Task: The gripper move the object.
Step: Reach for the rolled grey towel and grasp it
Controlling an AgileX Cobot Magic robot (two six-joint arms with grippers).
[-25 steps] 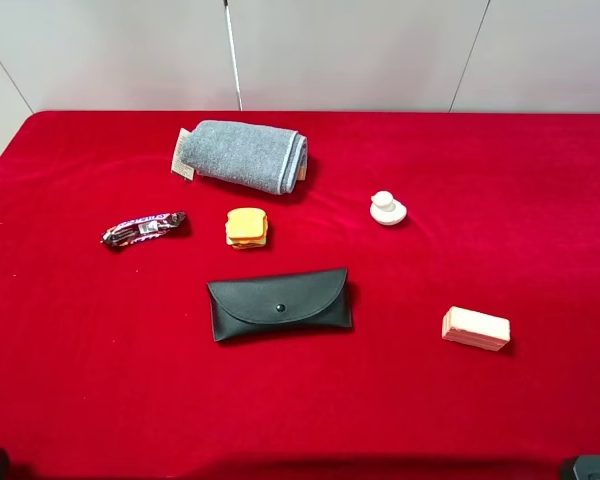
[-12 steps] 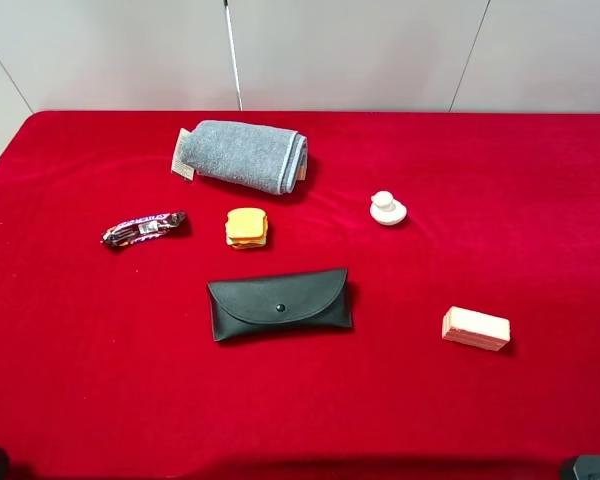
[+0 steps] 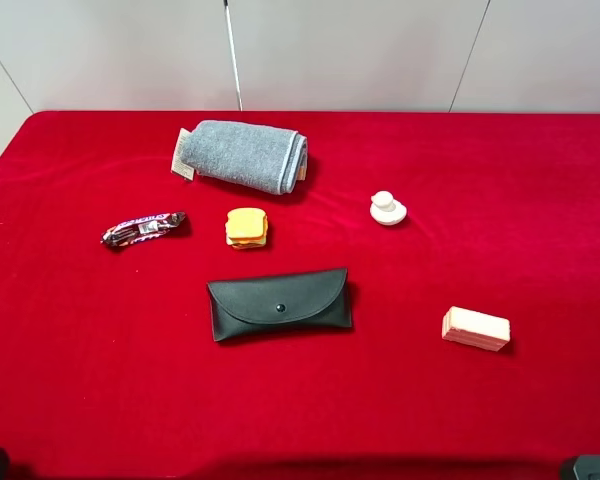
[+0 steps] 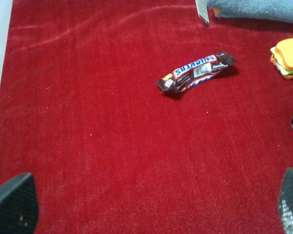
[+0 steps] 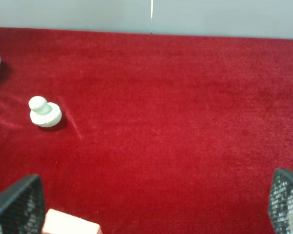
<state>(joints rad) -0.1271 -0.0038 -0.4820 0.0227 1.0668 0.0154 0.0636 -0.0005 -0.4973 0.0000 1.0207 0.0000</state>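
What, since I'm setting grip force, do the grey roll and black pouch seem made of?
The grey towel: likely terry cloth, matte, nubby pile. The black pouch: leather or imitation, smooth with slight sheen, snap button; cannot tell which.

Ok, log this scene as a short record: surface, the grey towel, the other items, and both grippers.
surface: red plush tablecloth
target: rolled grey terry-cloth towel, far side, untouched
nearer: dark Snickers bar; yellow toy sandwich
middle: flat black snap-button pouch
right half: small white knob; pale pink block
left gripper: open, empty
right gripper: open, empty
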